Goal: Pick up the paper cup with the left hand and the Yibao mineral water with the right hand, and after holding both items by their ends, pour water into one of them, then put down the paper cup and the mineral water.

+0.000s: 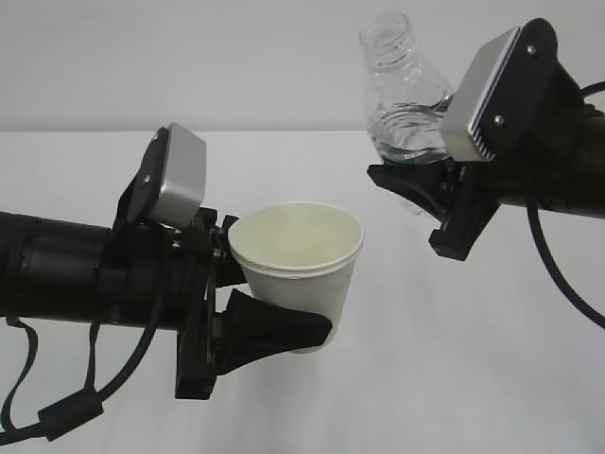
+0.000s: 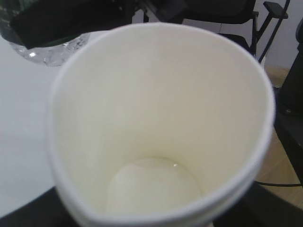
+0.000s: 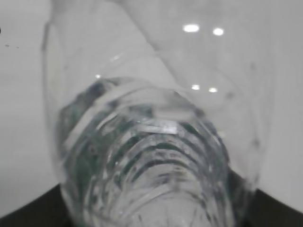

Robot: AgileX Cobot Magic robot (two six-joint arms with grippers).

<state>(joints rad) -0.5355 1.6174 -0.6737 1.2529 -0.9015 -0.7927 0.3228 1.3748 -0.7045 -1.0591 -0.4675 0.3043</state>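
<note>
My left gripper (image 1: 272,295) is shut on the cream paper cup (image 1: 301,257), which it holds upright above the table, one black finger (image 1: 284,331) across its lower front. Looking down into the paper cup (image 2: 156,118), I see a shallow glinting pool at its bottom. Higher and to the right, my right gripper (image 1: 416,180) is shut on the lower body of the clear ribbed Yibao mineral water (image 1: 402,95). The bottle stands nearly upright with its open mouth up, leaning slightly left, apart from the cup. Its ribbed body (image 3: 151,146) fills the right wrist view. Its label is mostly hidden.
A white table (image 1: 454,378) lies under both arms, with a pale wall behind. Black cables (image 1: 57,407) hang from the left arm, and another loops at the right (image 1: 567,284). Dark chairs (image 2: 270,19) stand beyond the table's edge.
</note>
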